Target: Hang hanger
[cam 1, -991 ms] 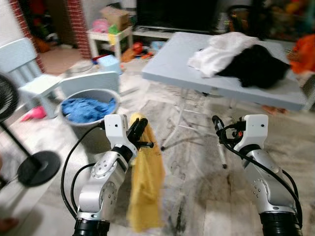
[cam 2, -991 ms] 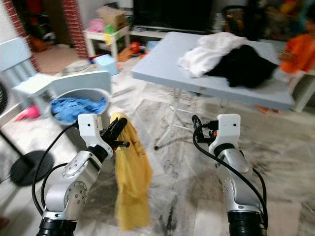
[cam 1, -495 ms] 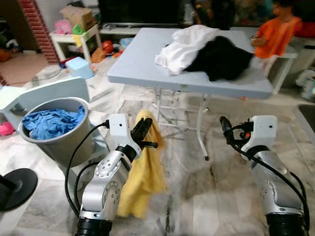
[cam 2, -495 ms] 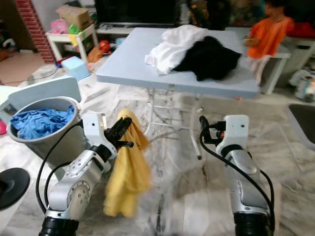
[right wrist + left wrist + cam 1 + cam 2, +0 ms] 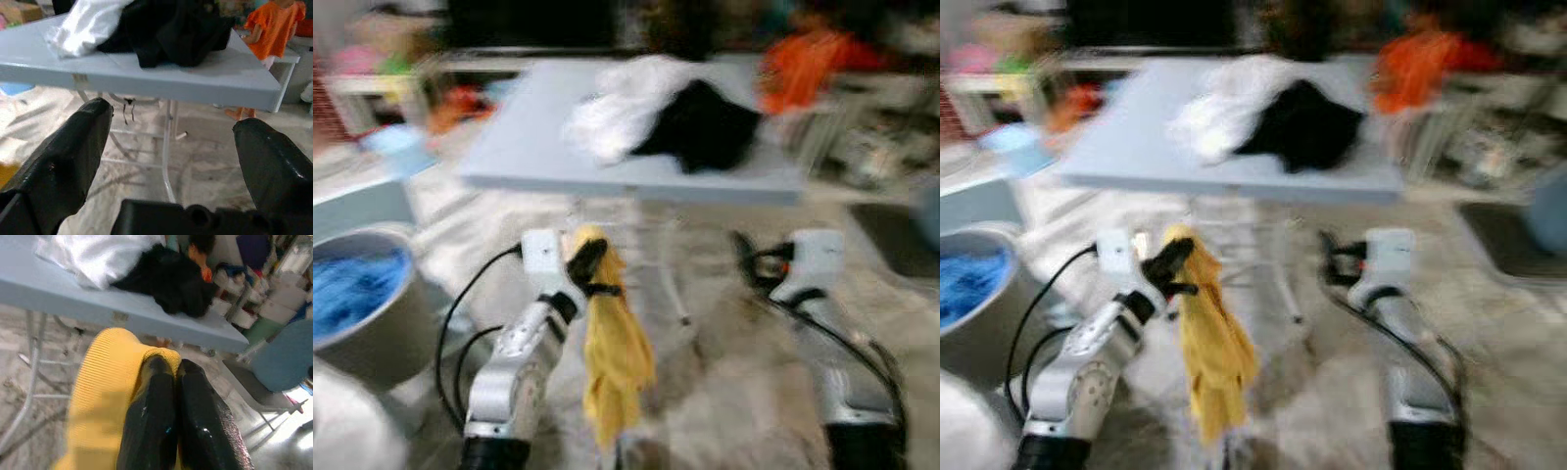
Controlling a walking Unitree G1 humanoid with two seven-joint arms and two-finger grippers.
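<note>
Pinching a yellow garment point(image 5: 615, 360) between closed fingers, the left gripper point(image 5: 585, 264) holds it draped below. Right gripper point(image 5: 171, 142) hangs spread open, empty, before a grey folding table point(image 5: 519, 147); no hanger can be made out.

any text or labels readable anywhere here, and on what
None can be read.
A small tan patch on the edge of the blue table may be a sticker; it is too small and blurred to read.
The yellow cloth held in the left gripper bears no readable print, and the head views are motion-blurred.
</note>
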